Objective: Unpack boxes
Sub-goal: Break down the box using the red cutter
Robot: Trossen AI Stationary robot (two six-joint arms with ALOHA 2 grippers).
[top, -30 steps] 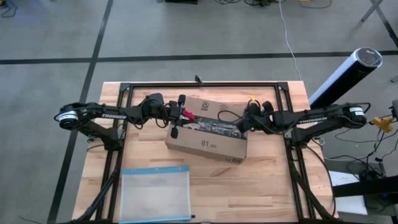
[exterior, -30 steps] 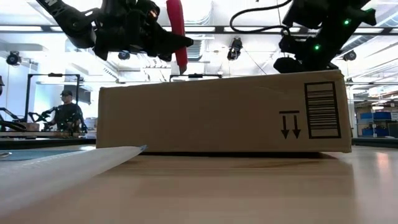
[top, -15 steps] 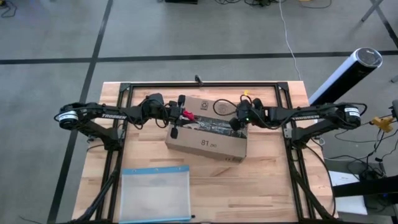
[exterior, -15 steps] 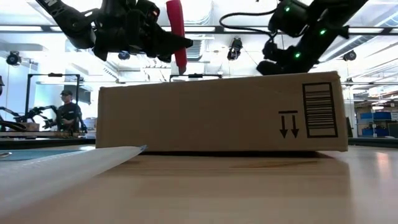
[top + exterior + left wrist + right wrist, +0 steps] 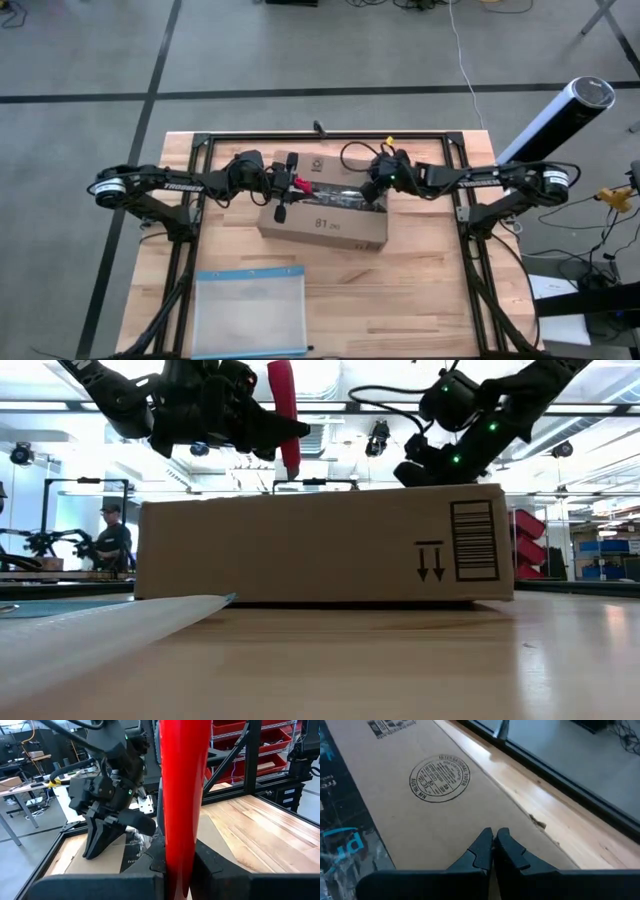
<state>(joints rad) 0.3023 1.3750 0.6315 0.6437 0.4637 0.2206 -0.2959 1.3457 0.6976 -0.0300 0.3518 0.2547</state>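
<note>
Brown corrugated box, left hand clamping smooth red tool, right hand pinched closed.

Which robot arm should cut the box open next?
Probably the left. Its left gripper already holds the red tool above the box top. The right gripper has its fingers shut, empty, pressing on the cardboard.

"81" printed on box
</note>
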